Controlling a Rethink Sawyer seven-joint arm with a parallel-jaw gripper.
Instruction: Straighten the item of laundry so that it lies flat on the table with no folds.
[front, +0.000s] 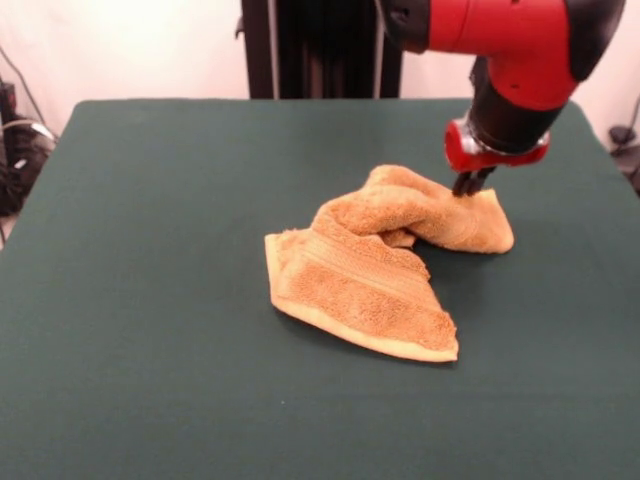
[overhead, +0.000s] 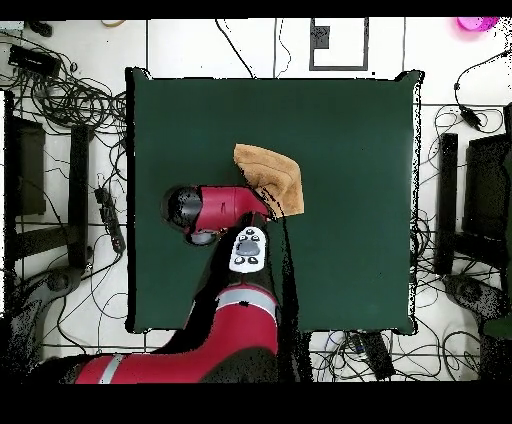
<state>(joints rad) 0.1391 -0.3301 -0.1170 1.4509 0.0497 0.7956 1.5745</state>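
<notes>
The orange-tan towel (front: 372, 268) lies crumpled right of the middle of the dark green table (front: 160, 300). Its near part lies flat with a band stripe and a pale hem. Its far part is bunched into a thick fold that runs to the right. My gripper (front: 470, 187) comes down from the red and black arm onto the far right end of that fold, with its dark fingertips close together, pinching the cloth. In the overhead view the towel (overhead: 272, 174) shows partly beside the arm (overhead: 222, 208), which hides the gripper there.
The table (overhead: 350, 150) stretches far beyond the towel on all sides. Cables and equipment (overhead: 60, 100) lie on the floor around the table. The robot's dark pedestal (front: 320, 50) stands behind the far edge.
</notes>
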